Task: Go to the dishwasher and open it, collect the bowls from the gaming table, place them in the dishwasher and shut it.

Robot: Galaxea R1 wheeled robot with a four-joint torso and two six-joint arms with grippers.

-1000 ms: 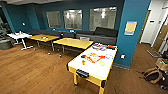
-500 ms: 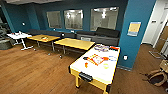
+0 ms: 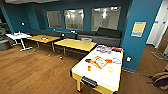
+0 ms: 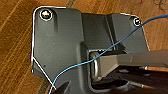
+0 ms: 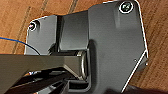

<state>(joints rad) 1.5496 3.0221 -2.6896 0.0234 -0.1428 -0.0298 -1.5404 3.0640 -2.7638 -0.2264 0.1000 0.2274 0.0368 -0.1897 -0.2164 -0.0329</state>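
Note:
The gaming table stands ahead and to the right in the head view, with yellow sides and a white top bearing orange-red markings. Its dark end slot faces me. Around its middle sit several small round things, apparently the bowls, too blurred to count. A small orange piece lies on the near half. The dishwasher is out of view. In the wrist views, the left arm's dark plate and the right arm's dark plate hang over the wooden floor.
Two yellow-topped tables and a white table line the left side. A dark sofa runs under the windows. A teal pillar rises right of the gaming table. A brown heap lies on the floor at the right.
The whole head picture has shifted slightly, so the gaming table looks a little nearer. Nothing in the room has moved by itself.

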